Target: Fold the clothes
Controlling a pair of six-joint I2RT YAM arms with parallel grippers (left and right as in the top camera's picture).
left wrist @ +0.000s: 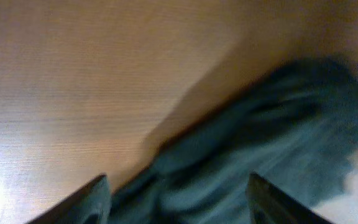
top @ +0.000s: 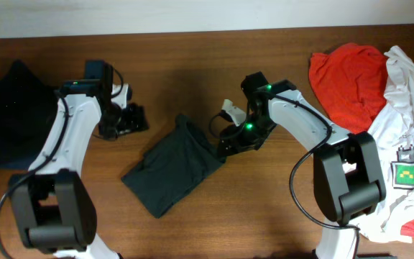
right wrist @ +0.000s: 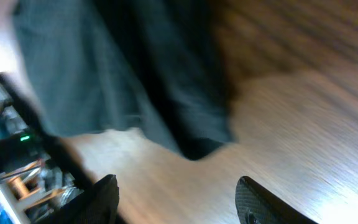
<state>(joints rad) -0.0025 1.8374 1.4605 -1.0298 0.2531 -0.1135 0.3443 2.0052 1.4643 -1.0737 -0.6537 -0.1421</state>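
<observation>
Dark green garment (top: 175, 167) sits folded dead centre on the wooden table (top: 192, 50), a slanted slab running from 1 o'clock down to 7 o'clock in the overhead view. Left gripper (top: 131, 119) is off the cloth at the garment's 10 o'clock, clear table between them from above. Its wrist camera is badly blurred, but both fingers (left wrist: 89, 202) show at the bottom corners, spread wide, left gripper (left wrist: 176, 208) unmistakably gaping. The garment (left wrist: 260, 149) fills the view ahead from 3 o'clock down into the gap between the fingers, and whether it touches them I cannot tell. Over to the right gripper (top: 225, 142), right up against the garment's edge at 2 o'clock. On its own camera the right gripper (right wrist: 179, 202) is also spread wide, fingers (right wrist: 260, 202) holding nothing, only bare wood between them. The garment (right wrist: 123, 74) lies ahead toward 11 o'clock, its nearest corner just short of the gap. Around the edges, a red garment (top: 343, 79) is heaped at the table's 2 o'clock, a white garment (top: 408, 144) is draped beside it at 3 o'clock, and a navy cloth (top: 6, 115) lies far out at 9 o'clock.
</observation>
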